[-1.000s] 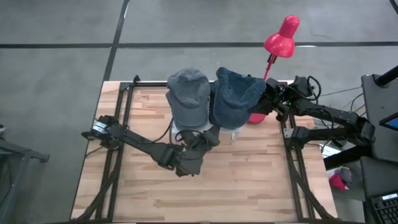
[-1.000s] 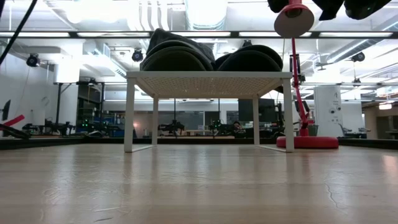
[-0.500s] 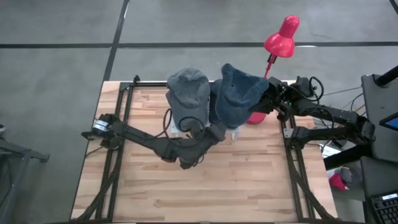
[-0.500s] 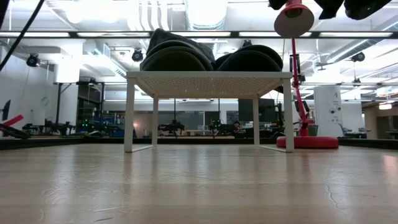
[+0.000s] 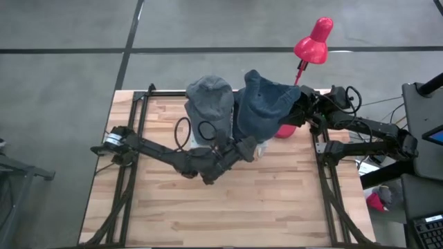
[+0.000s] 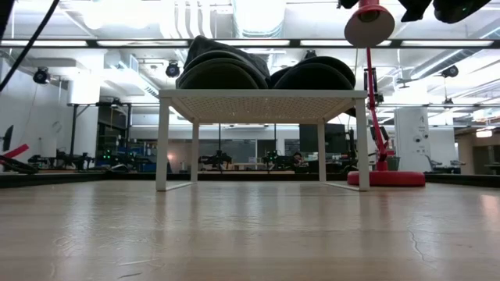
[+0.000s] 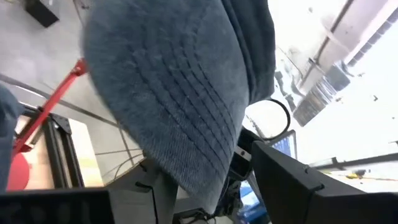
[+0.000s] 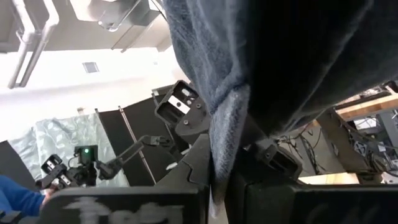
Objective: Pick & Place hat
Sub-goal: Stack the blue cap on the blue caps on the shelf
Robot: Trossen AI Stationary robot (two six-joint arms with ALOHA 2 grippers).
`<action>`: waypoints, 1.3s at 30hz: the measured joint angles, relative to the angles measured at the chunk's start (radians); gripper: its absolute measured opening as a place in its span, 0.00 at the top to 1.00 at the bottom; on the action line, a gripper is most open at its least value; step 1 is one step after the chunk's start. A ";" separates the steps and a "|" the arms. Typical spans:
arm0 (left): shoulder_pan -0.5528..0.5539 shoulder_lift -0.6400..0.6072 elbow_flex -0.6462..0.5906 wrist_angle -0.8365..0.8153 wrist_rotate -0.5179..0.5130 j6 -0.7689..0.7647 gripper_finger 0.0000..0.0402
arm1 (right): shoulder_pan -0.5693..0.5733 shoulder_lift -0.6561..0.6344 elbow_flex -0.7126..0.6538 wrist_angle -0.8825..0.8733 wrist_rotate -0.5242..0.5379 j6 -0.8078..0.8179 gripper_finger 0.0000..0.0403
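From above, a pale planked wooden counter (image 5: 228, 207) is seen, framed by dark rails, and two soft caps are set side by side at its far edge: a grey hat (image 5: 210, 104) with a rounded crown and, touching it, a blue denim hat (image 5: 261, 107) lifted and crumpled. The denim hat's edge is pinched by the right gripper (image 5: 296, 105), its fingers pressed together on the cloth beside a glossy pink lamp (image 5: 313, 40). The left gripper (image 5: 248, 147) is held under the brim of the denim hat; its fingers are partly spread. At counter level, a white perforated stand (image 6: 262, 97) on four thin legs is shown, and hats are seen as dark domes on top of it, the lamp's round red base (image 6: 386, 179) resting on the wood to its right. Through the left wrist camera, the stitched, ribbed brim of the denim hat (image 7: 180, 106) is filling the frame, curved and coarse-woven. Through the right wrist camera, a fold of the denim hat (image 8: 227, 134) is seen clamped between the dark fingers (image 8: 186, 180).
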 joint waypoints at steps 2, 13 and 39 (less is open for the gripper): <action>0.004 0.000 0.000 -0.001 0.028 0.002 0.53 | 0.000 0.000 0.000 -0.002 0.005 0.003 0.97; 0.016 0.002 0.000 0.008 0.096 0.062 0.86 | 0.029 0.010 -0.001 -0.011 0.010 0.027 0.97; -0.009 0.009 0.000 0.056 0.015 0.215 0.99 | -0.020 0.011 -0.003 -0.018 -0.155 0.129 0.73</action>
